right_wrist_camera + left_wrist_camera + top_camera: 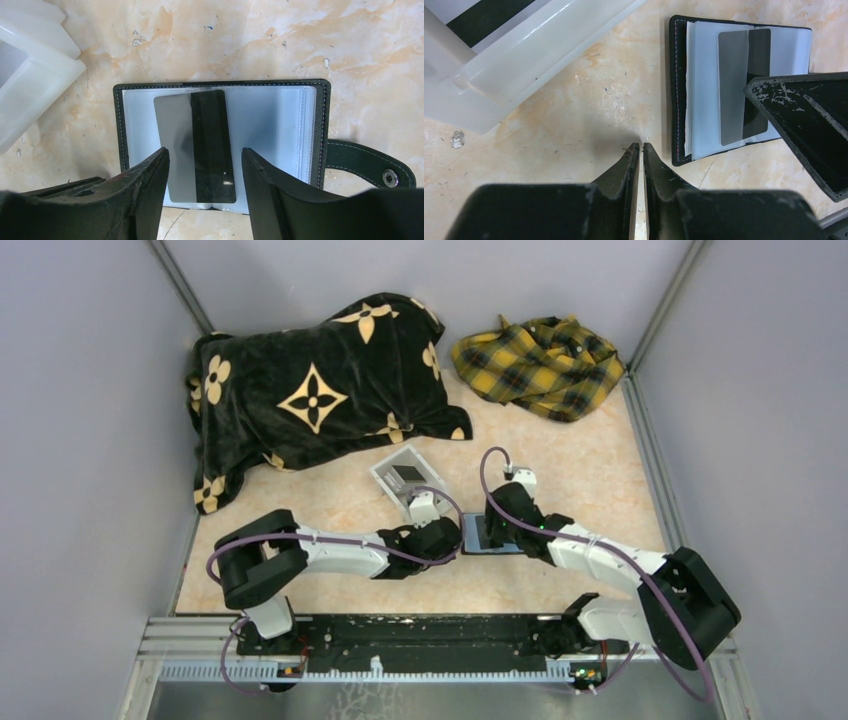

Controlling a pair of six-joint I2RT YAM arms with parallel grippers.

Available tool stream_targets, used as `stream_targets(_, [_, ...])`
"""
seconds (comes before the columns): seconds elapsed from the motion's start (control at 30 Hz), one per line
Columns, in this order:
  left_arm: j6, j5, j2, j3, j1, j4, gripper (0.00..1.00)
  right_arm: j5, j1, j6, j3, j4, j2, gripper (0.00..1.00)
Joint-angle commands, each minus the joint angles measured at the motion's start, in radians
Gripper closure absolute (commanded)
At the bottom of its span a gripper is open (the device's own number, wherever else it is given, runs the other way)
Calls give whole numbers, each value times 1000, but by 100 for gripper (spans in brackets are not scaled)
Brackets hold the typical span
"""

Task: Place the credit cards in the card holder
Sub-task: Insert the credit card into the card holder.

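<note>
- Card holder (pixel 280 125) lies spread open on the table (pixel 600 470), pale sleeves up. It is straight below the fingers of the right gripper (pixel 204 152) and just beside the tips of the left gripper (pixel 640 146).
- Clear-white box (pixel 539 55) stands beyond the left fingers, apart from the holder. A dark flat thing (pixel 406 475) shows inside it, probably another card to be moved, so I judge the job far from finished.
- Right gripper hangs over the holder with its fingers spread wide, one on each side of the card. Nothing is pinched between them; whether a pad brushes the card's edge cannot be told.
- Left gripper has its fingers drawn nearly together, only a slit between them and nothing in it. The tips are near the bare table, just beside the holder's stitched edge.
- One credit card (pixel 200 145), half grey and half black, rests on the sleeves between the right fingers. Whether it lies loose on top or partly in a pocket cannot be told; I judge it delivered but not clearly tucked in.
- Strap clasp (pixel 370 167) lies undone, out past the right-hand finger.
</note>
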Motion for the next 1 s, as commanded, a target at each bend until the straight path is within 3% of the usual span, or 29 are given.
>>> stream_targets(0.0, [42, 123, 120, -73, -8, -270, 85, 2, -23, 5, 5, 32, 3, 47])
stream_targets(0.2, [49, 121, 130, -60, -8, -273, 85, -34, -42, 16, -19, 71, 14, 60])
stream_targets(0.97, [80, 133, 173, -25, -6, -247, 85, -149, -52, 68, -66, 138, -9, 62])
